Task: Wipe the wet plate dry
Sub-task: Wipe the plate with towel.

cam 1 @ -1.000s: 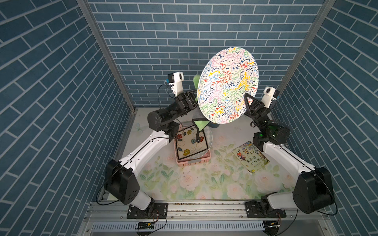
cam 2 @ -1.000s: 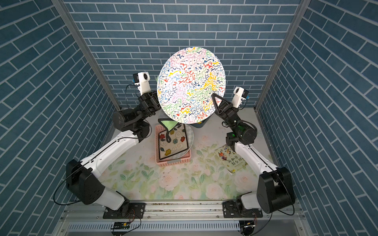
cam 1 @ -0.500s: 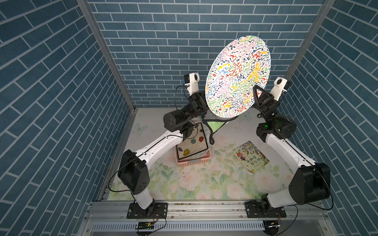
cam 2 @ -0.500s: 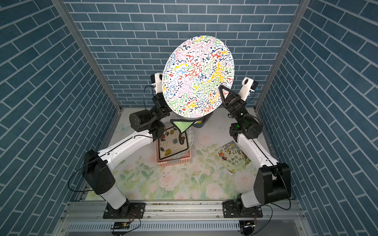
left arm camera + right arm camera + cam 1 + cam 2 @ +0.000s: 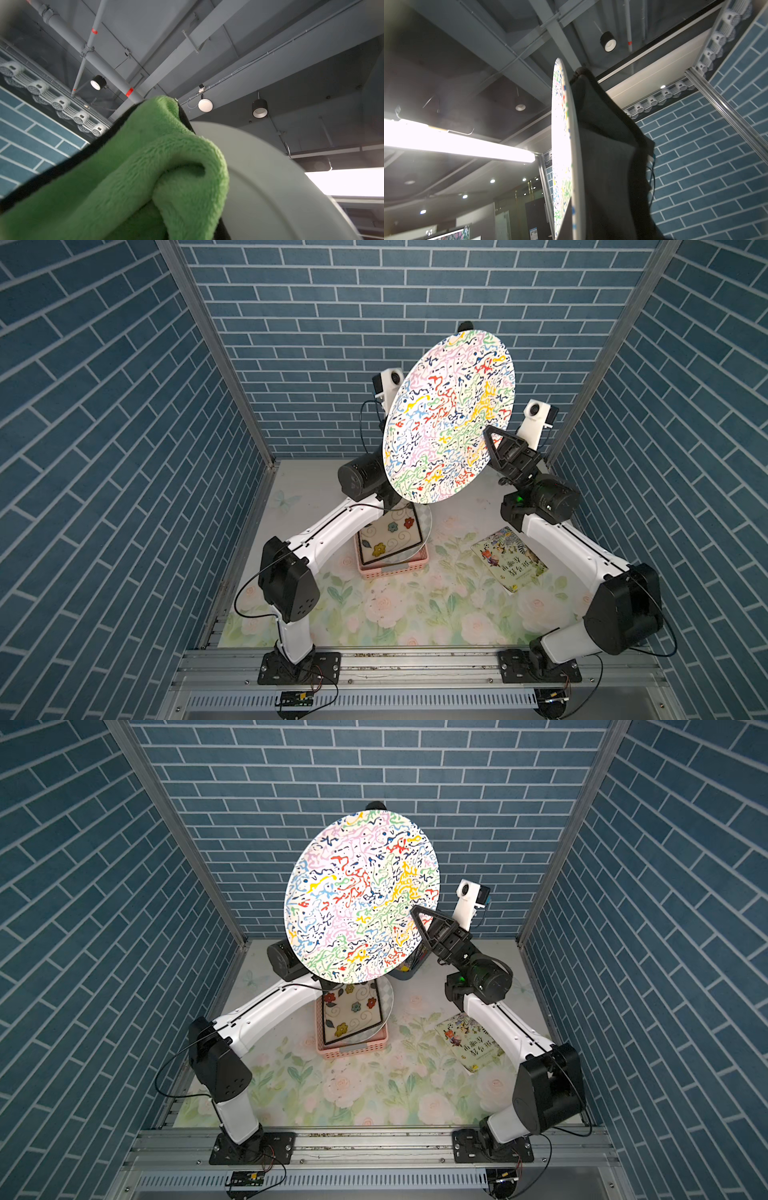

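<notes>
A large round plate (image 5: 449,418) (image 5: 361,894) with coloured squiggles is held up in the air, its patterned face toward both top views. My right gripper (image 5: 490,443) (image 5: 419,919) is shut on its lower right rim. In the right wrist view the plate (image 5: 576,145) shows edge-on, gripped at the bottom of the frame. A green cloth (image 5: 145,166) with a black border lies against the plate's white back (image 5: 270,187). It fills the lower left of the left wrist view and hides the left jaws that hold it. The cloth's dark side (image 5: 604,149) hangs behind the plate. A dark cloth tip (image 5: 465,326) pokes above the top rim.
A pink basket (image 5: 390,570) (image 5: 353,1048) stands mid-table with a flowered rectangular dish and a clear round plate in it. A picture book (image 5: 509,560) (image 5: 469,1042) lies to its right. A dark container (image 5: 405,971) sits behind the plate. Brick walls close three sides.
The left arm has swung right and up behind the plate. The green cloth once seen below the plate is now hidden behind it. The plate rose, then came back down a little.
</notes>
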Available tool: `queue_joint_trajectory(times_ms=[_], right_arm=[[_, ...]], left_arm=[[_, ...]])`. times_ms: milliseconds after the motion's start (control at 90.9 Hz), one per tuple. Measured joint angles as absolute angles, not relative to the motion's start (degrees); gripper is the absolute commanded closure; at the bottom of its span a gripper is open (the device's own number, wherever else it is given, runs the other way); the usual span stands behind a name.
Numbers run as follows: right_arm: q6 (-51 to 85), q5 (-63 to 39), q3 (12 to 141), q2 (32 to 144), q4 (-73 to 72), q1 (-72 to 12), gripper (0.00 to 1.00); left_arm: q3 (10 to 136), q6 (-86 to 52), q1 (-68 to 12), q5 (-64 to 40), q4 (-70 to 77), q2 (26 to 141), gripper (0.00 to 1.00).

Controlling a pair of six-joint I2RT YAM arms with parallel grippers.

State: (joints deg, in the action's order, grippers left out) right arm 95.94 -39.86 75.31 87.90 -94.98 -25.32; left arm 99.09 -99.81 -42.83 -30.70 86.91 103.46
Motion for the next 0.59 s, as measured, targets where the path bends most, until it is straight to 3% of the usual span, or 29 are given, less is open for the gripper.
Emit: queue_joint_trajectory(times_ms=[121, 264, 429, 594], right_arm=[[96.0, -40.1, 78.8, 89.0, -94.8, -20.2, 1.0], [96.4, -38.4, 72.6, 87.4, -94.7, -15.0, 1.0], [93.5, -38.0, 61.3, 83.4, -94.6, -22.2, 1.0], [87.3, -40.0, 61.5, 81.7, -94.7, -27.6, 1.0]], left_arm=[[90.3, -100.0, -43.3, -30.2, 88.2, 101.3, 1.0], [88.7, -100.2, -39.3, -30.5, 87.1, 100.4, 1.0], [96.2, -100.6, -35.2, -30.7, 86.0, 100.4, 1.0], [100.7, -102.1, -38.5, -30.3, 88.4, 101.4, 1.0]])
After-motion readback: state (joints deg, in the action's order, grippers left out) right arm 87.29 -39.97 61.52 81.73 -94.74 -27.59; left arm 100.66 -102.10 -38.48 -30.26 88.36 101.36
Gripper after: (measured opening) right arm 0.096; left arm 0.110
